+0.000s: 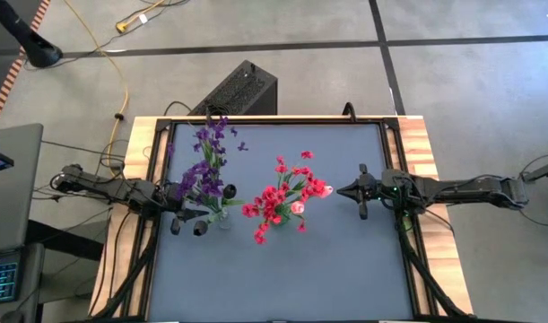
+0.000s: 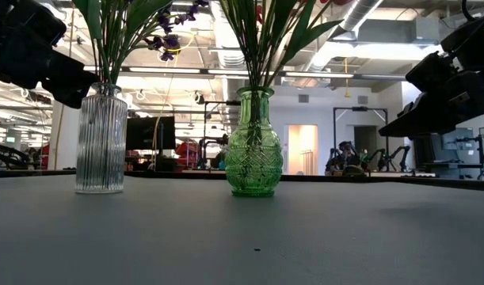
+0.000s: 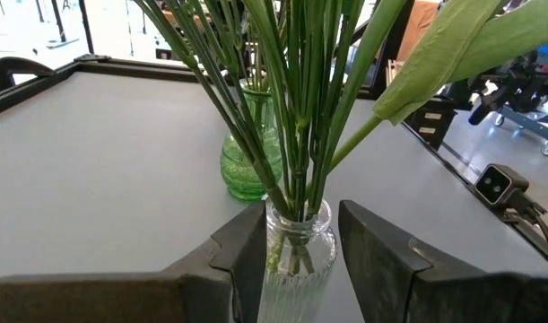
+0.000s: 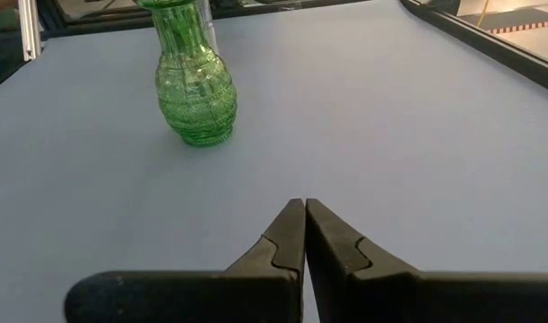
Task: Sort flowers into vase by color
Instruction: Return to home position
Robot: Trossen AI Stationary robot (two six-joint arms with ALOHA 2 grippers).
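A clear ribbed vase [image 2: 100,142] holds purple blossom clusters [image 1: 209,152] and dark tulips [image 1: 229,190]. A green glass vase [image 2: 253,146] holds red blossom clusters [image 1: 275,199] and pink-white tulips [image 1: 298,207]. Both vases stand on their bases on the grey mat. My left gripper [image 3: 300,238] is open. Its fingers stand on either side of the clear vase's neck [image 3: 299,235] with narrow gaps. My right gripper [image 4: 304,224] is shut and hovers to the right of the green vase [image 4: 195,90], pointing at it.
The grey mat [image 1: 282,278] is bare toward the near edge. A black frame rail [image 1: 401,179] runs around it on the wooden table. The long green stems and leaves [image 3: 435,54] rise above the left gripper.
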